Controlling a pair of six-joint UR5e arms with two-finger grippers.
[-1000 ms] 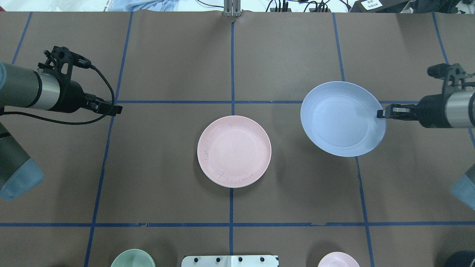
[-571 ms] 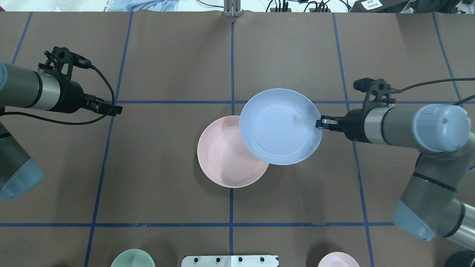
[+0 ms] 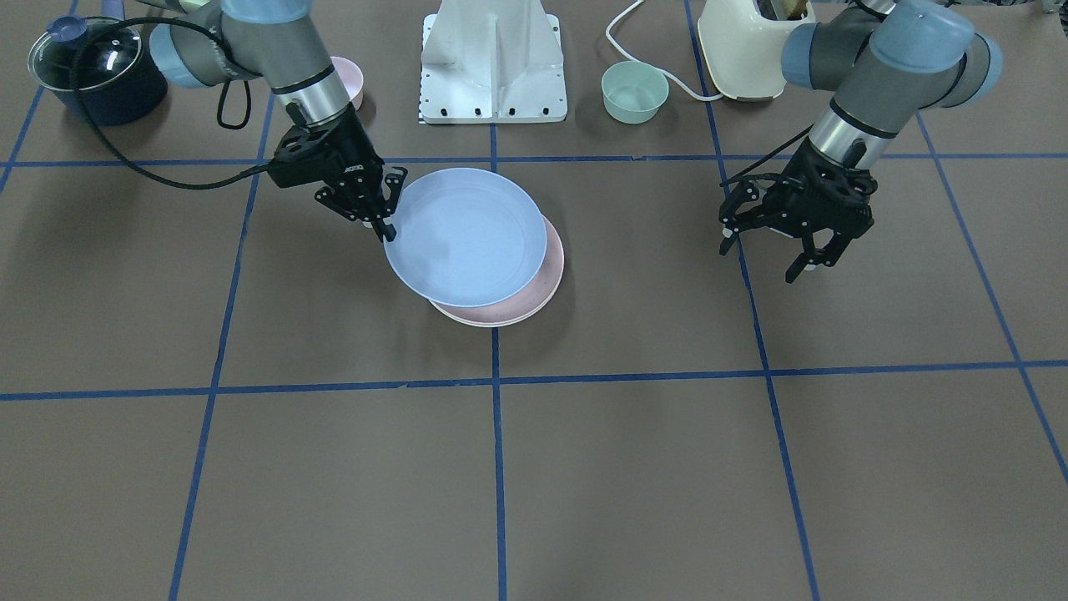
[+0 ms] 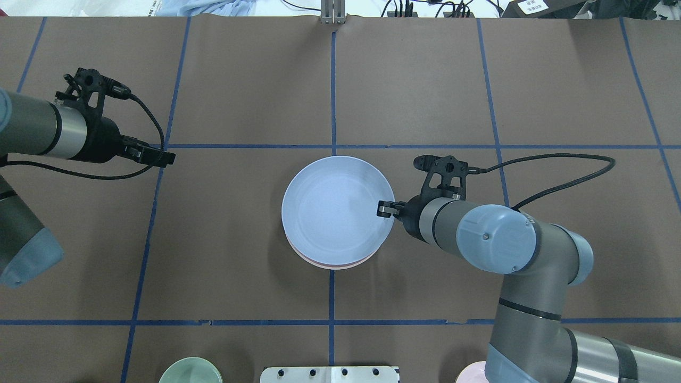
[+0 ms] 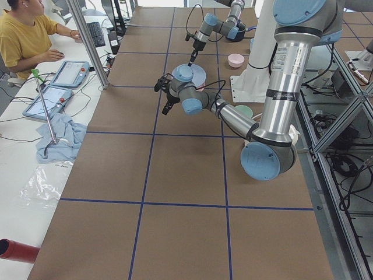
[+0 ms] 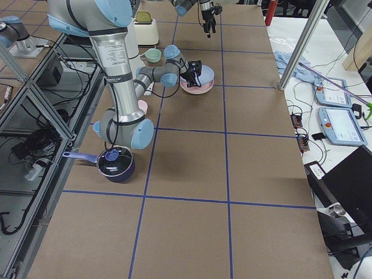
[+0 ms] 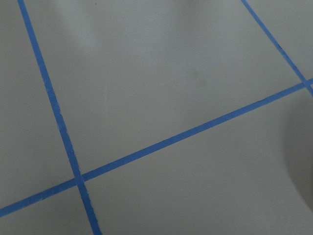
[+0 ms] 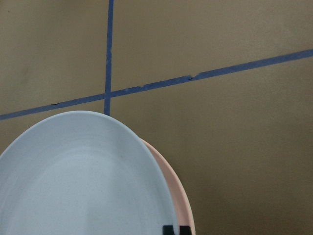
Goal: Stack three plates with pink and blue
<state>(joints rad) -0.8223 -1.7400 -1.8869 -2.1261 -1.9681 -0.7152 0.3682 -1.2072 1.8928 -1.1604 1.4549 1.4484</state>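
The light blue plate [image 4: 338, 207] hangs just over the pastel pink plate [image 4: 330, 264] at the table's middle, covering most of it. Only the pink plate's near rim shows [image 3: 534, 305]. My right gripper [image 4: 384, 209] is shut on the blue plate's right rim [image 3: 465, 238]. In the right wrist view the blue plate [image 8: 83, 181] lies over the pink plate [image 8: 173, 196]. I cannot tell whether the two touch. My left gripper [image 3: 763, 255] is open and empty, above the table far to the left [image 4: 162, 157]. The cream plate is not in view.
A small mint-green bowl [image 3: 634, 92], a small pink bowl [image 3: 352, 79], a dark lidded pot [image 3: 96, 63] and a cream appliance [image 3: 747, 37] stand along the robot's side, around the white base [image 3: 492, 58]. Blue tape lines cross the brown table.
My right arm has carried the blue plate leftward from the table's right side to over the pink plate. The left arm has not moved.
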